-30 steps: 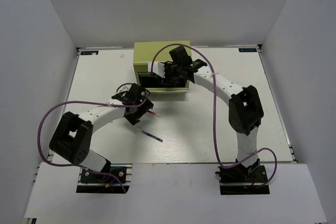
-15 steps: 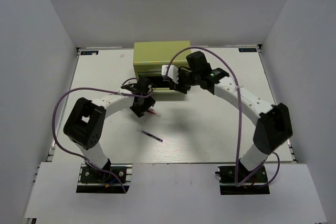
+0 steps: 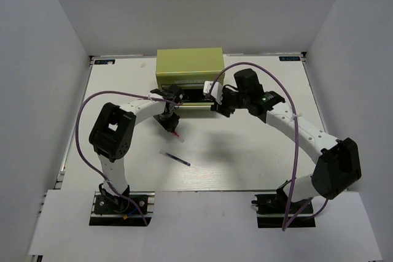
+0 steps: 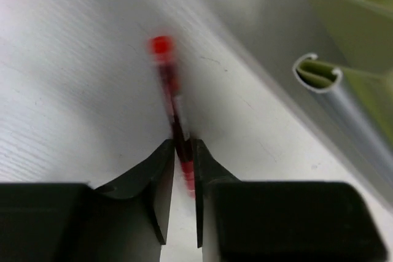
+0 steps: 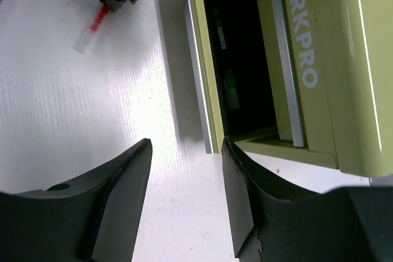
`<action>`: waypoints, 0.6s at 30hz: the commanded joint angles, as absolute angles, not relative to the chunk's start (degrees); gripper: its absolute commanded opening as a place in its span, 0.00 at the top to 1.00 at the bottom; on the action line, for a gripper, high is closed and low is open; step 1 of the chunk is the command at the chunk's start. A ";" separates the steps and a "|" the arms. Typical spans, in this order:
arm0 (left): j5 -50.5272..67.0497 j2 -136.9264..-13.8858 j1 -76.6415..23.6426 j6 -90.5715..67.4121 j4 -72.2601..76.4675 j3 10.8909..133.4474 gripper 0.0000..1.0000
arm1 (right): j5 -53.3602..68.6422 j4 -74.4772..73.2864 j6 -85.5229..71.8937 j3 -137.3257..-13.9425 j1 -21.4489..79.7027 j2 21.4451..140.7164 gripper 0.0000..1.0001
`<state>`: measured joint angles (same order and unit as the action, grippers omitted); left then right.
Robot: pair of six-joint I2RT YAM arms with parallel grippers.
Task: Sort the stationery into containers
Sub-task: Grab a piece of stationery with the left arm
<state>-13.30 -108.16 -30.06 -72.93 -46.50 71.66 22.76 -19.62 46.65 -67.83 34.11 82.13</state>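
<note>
My left gripper (image 3: 170,121) is shut on a thin red-dark pen (image 4: 171,93), which sticks out ahead of the jaws (image 3: 176,132); from the right wrist the pen (image 5: 93,24) slants down to the white table. A purple pen (image 3: 175,159) lies loose nearer the front. The olive-green chest (image 3: 188,64) with pale lettering (image 5: 301,41) stands at the back, one drawer (image 5: 241,59) pulled out, its inside dark. My right gripper (image 5: 187,151) is open and holds nothing, well above the table by the drawer's front corner (image 3: 220,101).
The drawer's pale metal front rail (image 4: 319,77) is just to the right of the left gripper. White walls close the table (image 3: 258,145) in on three sides. Purple cables loop off both arms.
The left gripper has shut on the red pen and moved slightly toward the chest. The right gripper has backed out of the drawer, to the right.
</note>
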 commanded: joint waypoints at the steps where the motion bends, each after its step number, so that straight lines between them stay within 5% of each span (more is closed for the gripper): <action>1: -13.28 -111.61 -29.79 -73.65 -52.46 72.68 0.75 | 24.34 -16.88 44.91 -67.06 33.14 79.28 0.45; 9: -12.22 -106.80 -30.94 -70.50 -51.51 67.16 1.00 | 25.14 -15.56 42.89 -63.81 31.73 76.29 0.42; 18: -10.99 -83.16 -31.46 -63.54 -34.06 60.65 1.00 | 25.22 -14.85 42.98 -58.63 29.10 71.90 0.40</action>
